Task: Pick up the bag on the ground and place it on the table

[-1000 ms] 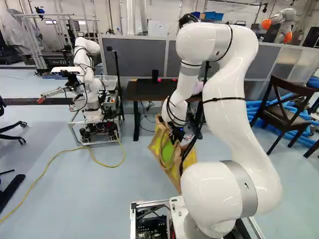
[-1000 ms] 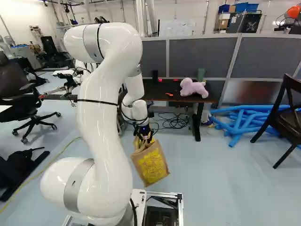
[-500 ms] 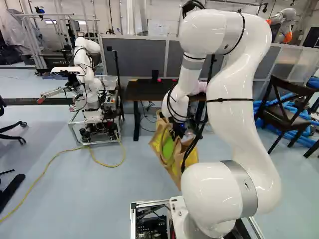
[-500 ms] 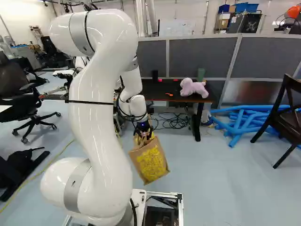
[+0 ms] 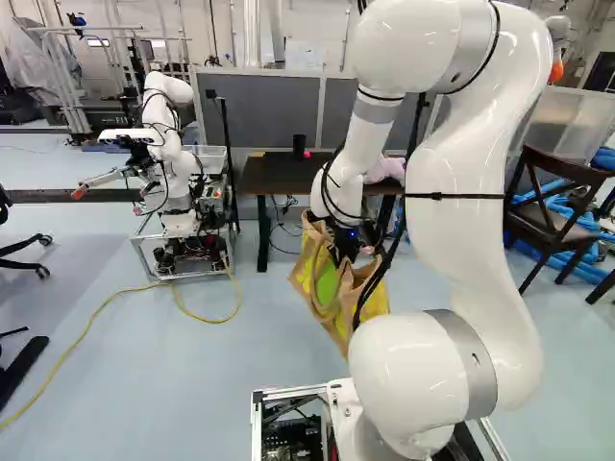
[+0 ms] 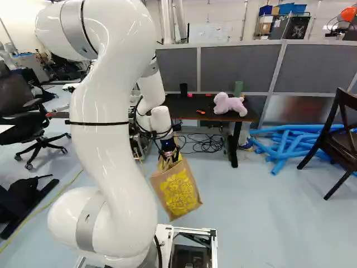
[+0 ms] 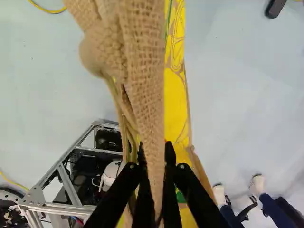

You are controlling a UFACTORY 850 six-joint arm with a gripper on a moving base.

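Observation:
In the right base view my gripper point(image 6: 169, 153) is at the top of the tan burlap bag point(image 6: 178, 192) with its yellow print, which hangs tilted below it. The left base view shows the bag point(image 5: 322, 288) from another side, a green patch on it. Seen from the wrist, the gripper point(image 7: 156, 166) is shut on a strip of the bag's burlap point(image 7: 142, 71), pinched between both fingers. The bag's bottom hangs clear of the floor. The dark table point(image 6: 187, 107) stands beyond the bag.
On the table are a pink plush toy point(image 6: 227, 104), a dark cup point(image 6: 183, 89) and a green cup point(image 6: 239, 88). Another robot point(image 5: 173, 163) stands left of the table. A chair point(image 6: 340, 139) and blue tubes point(image 6: 287, 145) lie to the right. A person's shoes point(image 7: 258, 184) show beside the bag.
My arm's upper bend has risen and swung outward, rightward in the left base view and leftward in the right one. The bag, still gripped, has shifted slightly with the gripper. The base has stayed put.

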